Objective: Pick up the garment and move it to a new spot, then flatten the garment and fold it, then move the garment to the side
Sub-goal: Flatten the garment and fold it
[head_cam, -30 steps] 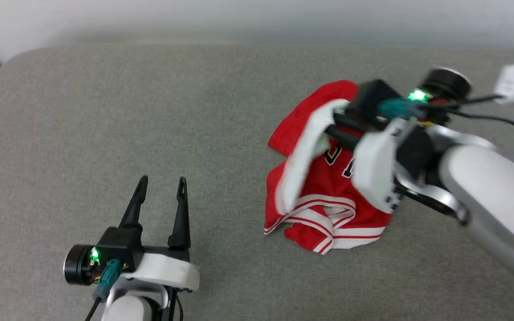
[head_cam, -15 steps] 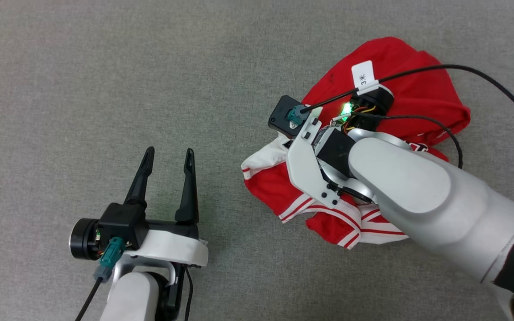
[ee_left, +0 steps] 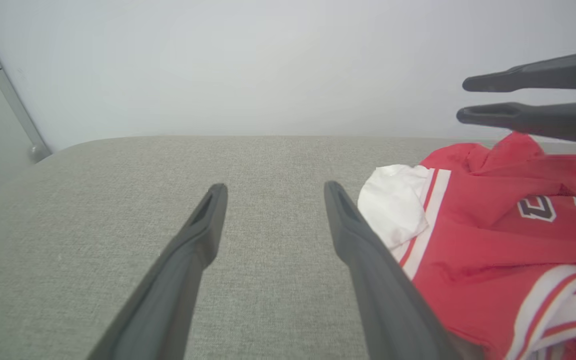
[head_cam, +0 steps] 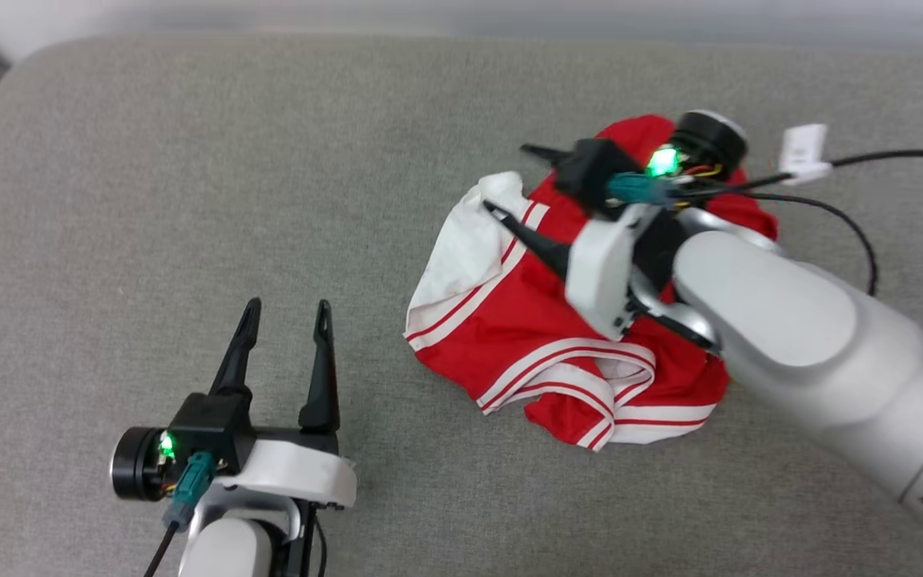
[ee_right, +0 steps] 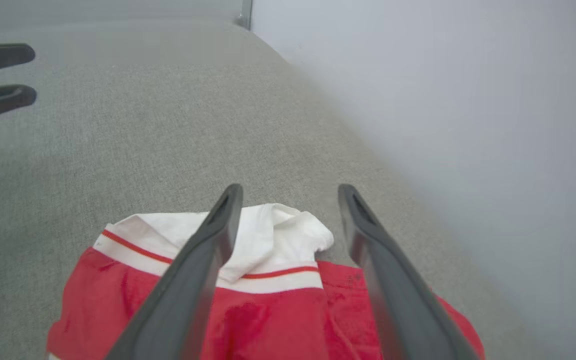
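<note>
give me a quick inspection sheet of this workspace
surface: grey fabric cushion, rounded far-left corner
job's things: red jersey T-shirt crumpled in a heap, white sleeve spread leftward
clutter: nothing seen
grippers: left gripper open, apart from the shirt; right gripper open above the sleeve, holding nothing
cables: black cable with white tag off the right wrist
surroundings: pale wall behind the cushion

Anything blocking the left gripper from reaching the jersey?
Nothing visible. Only bare grey cushion lies between the left gripper and the garment. The right gripper hangs open over the garment, not in that gap.
</note>
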Tool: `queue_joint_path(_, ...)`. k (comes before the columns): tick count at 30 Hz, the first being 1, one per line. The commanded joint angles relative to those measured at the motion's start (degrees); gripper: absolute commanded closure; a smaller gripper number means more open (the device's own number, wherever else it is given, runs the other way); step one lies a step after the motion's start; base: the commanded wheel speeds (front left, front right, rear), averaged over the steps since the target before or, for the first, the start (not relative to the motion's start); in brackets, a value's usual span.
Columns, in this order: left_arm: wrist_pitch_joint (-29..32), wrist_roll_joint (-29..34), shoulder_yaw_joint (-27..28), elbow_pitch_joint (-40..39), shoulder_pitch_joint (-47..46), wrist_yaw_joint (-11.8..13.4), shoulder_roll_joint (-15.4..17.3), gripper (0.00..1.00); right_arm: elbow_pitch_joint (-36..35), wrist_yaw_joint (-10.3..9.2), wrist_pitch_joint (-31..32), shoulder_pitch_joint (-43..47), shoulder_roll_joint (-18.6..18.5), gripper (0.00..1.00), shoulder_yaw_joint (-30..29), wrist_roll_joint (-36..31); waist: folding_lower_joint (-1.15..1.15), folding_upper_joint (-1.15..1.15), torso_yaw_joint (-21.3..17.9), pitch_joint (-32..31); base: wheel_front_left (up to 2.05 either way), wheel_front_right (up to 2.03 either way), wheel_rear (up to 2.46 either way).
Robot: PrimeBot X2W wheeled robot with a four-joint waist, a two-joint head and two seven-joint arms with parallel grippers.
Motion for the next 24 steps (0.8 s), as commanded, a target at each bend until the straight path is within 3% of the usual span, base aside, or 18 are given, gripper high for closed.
queue_joint_path(1, -0.2, 0.5, 0.6, -0.2, 1.1, -0.1, 0.0, 0.00, -0.5, -0.04, -2.6, 1.6, -0.9, 0.00, -1.2, 0.1, 0.00, 0.00, -1.1, -2.7, 0.00, 0.00, 0.00)
queue_joint_path(4, -0.2, 1.3, 1.6, -0.5, 2.3, -0.5, 0.0, 0.00, -1.2, -0.04, -8.0, 4.1, -3.4, 0.00, -6.4, -0.6, 0.00, 0.00, -1.9, -4.8, 0.00, 0.00, 0.00)
queue_joint_path(7, -0.2, 2.2, 2.7, -1.0, 3.3, -1.0, 0.0, 0.00, -3.3, -0.04, -9.6, 8.3, -5.1, 0.00, -14.3, -4.5, 0.00, 0.00, -2.8, -6.4, 0.00, 0.00, 0.00)
queue_joint_path(11, -0.2, 3.4, 4.4, -1.9, 3.6, -1.8, 0.3, 0.00, -13.9, -0.04, -9.7, 19.2, -6.4, 0.00, -31.8, -13.6, 0.00, 0.00, -3.5, -7.6, 0.00, 0.00, 0.00)
queue_joint_path(17, -0.2, 4.5, 6.5, -2.8, 3.0, -3.1, 1.6, 0.00, -30.0, -0.04, -9.7, 38.7, -2.8, 0.00, -52.6, -26.3, 0.00, 0.00, -4.5, -9.5, 0.00, 0.00, 0.00)
queue_joint_path(24, -0.2, 5.0, 8.4, -2.4, -0.6, -5.0, 4.6, 0.00, -41.6, -0.03, -9.7, 53.6, 2.9, 0.00, -65.5, -31.6, 0.00, 0.00, -5.2, -10.6, 0.00, 0.00, 0.00)
